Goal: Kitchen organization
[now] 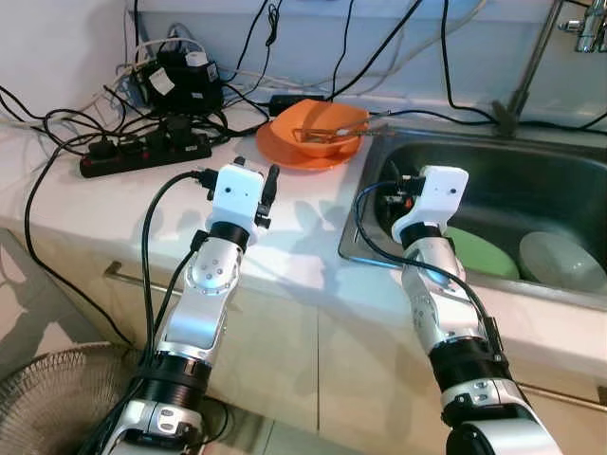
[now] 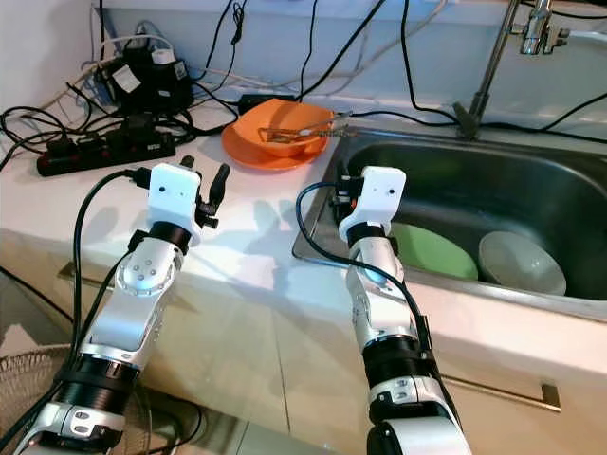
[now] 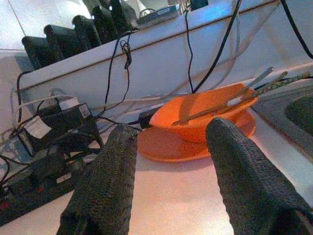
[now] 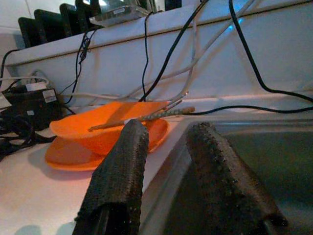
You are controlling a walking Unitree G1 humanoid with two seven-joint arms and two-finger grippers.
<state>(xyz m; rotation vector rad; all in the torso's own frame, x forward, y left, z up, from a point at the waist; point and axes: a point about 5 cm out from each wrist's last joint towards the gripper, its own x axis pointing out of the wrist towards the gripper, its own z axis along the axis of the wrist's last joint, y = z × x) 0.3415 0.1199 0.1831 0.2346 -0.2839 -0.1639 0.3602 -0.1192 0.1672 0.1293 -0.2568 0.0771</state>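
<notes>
Far left on the white tabletop (image 1: 303, 204) lies a black power strip (image 1: 147, 154) amid a tangle of cables (image 1: 66, 123), with a black adapter (image 1: 180, 76) behind it against the wall. Next comes the left gripper (image 1: 270, 185), raised just above the tabletop and aimed toward the back wall; its jaws stand wide apart and hold nothing, and from its wrist the two fingers (image 3: 105, 186) frame the orange dishes ahead. Those dishes sit near the back of the tabletop, just beside the sink's left rim: an orange bowl (image 1: 318, 128) resting on an orange plate (image 1: 285, 152). Across the bowl lie chopsticks (image 1: 346, 128), their long axis running left to right, the near ends inside the bowl and the far ends pointing right, out over the bowl's rim toward the sink (image 1: 569, 180). The right gripper (image 1: 394, 190) hangs over the sink's left edge, jaws also parted with nothing between them. Inside the steel sink a green plate (image 1: 484, 254) lies flat, and just right of it stands a white bowl (image 1: 560, 261). A faucet (image 1: 588, 28) rises at the far right.
</notes>
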